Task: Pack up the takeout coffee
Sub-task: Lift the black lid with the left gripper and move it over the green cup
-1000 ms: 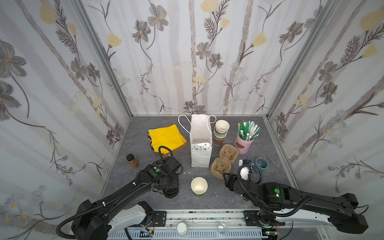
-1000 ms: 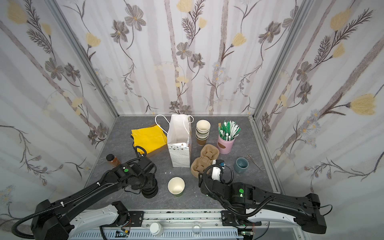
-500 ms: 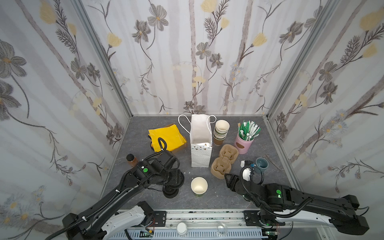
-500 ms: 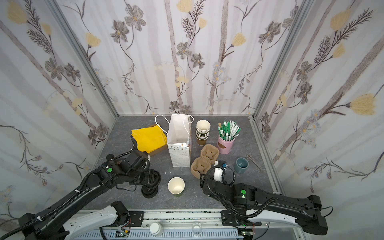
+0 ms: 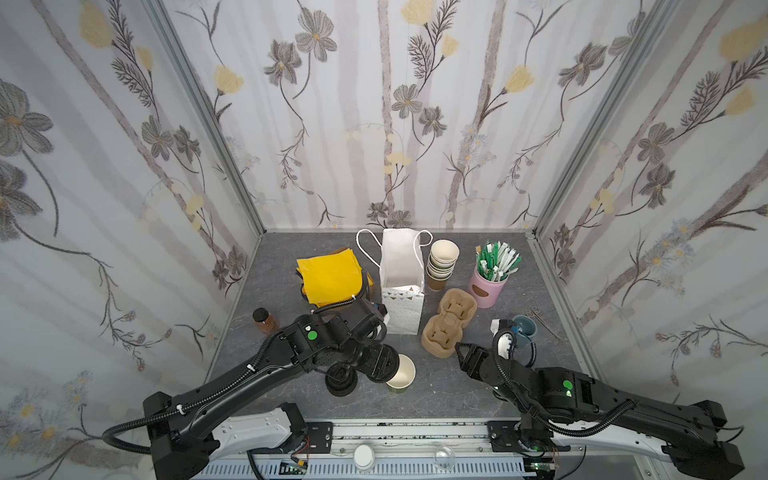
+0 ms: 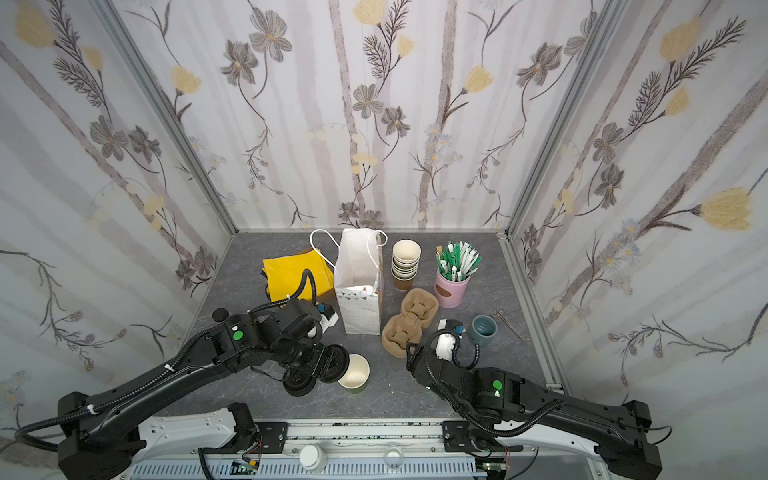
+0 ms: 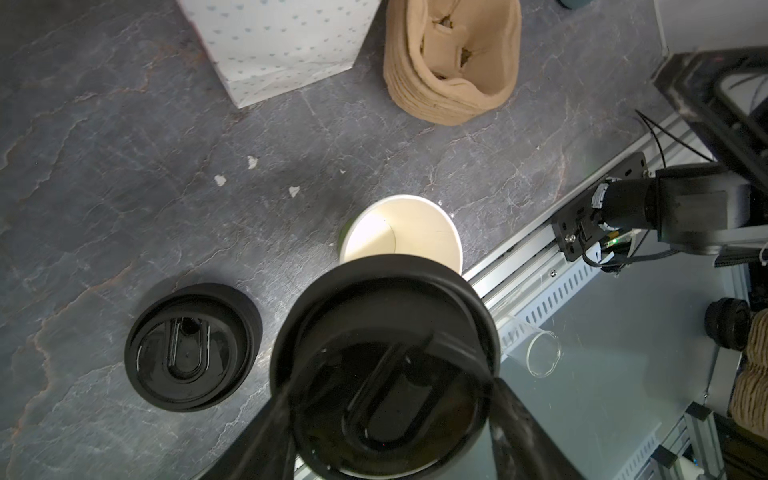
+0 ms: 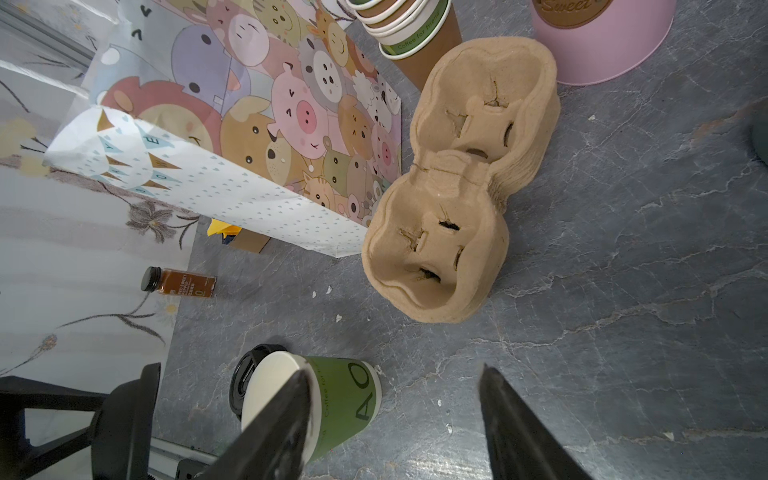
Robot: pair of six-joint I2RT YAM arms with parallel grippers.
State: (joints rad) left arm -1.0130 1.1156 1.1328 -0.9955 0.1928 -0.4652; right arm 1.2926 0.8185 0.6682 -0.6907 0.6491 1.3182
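The takeout coffee's cup [image 5: 402,373] [image 6: 355,374] stands upright near the table's front edge. It has an olive-green body and an open cream mouth. My left gripper [image 5: 383,366] [image 7: 390,386] is shut on a black sip lid [image 7: 384,332], one finger on each side of its rim. The lid hangs tilted just left of the cup and overlaps its left rim in both top views. A low stack of black lids [image 5: 340,380] [image 7: 193,347] lies left of the cup. My right gripper [image 5: 466,356] [image 8: 395,372] is open and empty, right of the cup [image 8: 345,399].
Behind the cup stand a white paper bag [image 5: 401,286], a stack of tan cup carriers [image 5: 449,324], stacked lidless cups [image 5: 442,262] and a pink tin of sachets [image 5: 488,284]. Yellow napkins [image 5: 330,276] and a brown bottle [image 5: 264,322] are at the left, a small blue cup [image 5: 525,326] at the right.
My left gripper has come up off the lid stack with one lid and swung right to the cup. The right gripper has drawn slightly back and right.
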